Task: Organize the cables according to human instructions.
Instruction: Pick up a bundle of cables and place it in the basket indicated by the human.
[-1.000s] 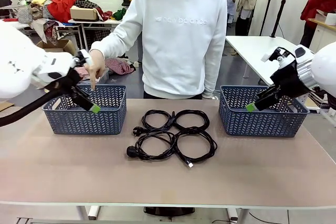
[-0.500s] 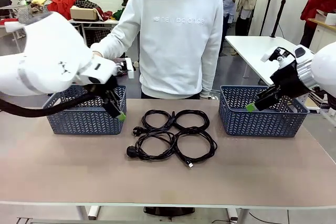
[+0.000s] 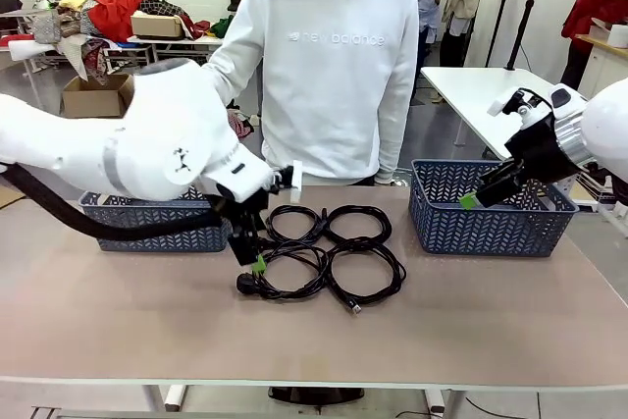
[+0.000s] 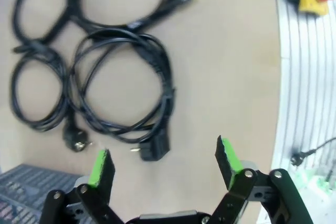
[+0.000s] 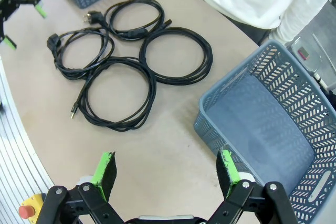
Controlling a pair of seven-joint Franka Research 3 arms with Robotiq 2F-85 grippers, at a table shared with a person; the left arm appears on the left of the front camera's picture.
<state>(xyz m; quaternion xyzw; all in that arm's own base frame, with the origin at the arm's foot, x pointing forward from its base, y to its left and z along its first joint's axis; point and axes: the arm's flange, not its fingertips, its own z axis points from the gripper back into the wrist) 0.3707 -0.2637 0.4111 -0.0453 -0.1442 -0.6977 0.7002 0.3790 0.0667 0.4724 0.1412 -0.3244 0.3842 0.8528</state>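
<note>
Writing: "new balance", faint, on the chest of the human's white sweatshirt.
Count: four cables, each coiled, lay together two by two on the worktop; two blue-grey baskets.
Left jaws: stood wide, holding nothing; a chunky plug lay just ahead, between them.
Right jaws: wide, empty; the cables lay well ahead, one basket just beside.

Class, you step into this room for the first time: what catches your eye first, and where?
Four black cables lie coiled side by side in the middle of the table, with a big white arm stretched across so that the open left gripper hangs close over one plug end. A person in a white sweatshirt stands at the far side, between the left basket and the right basket, both blue.
</note>
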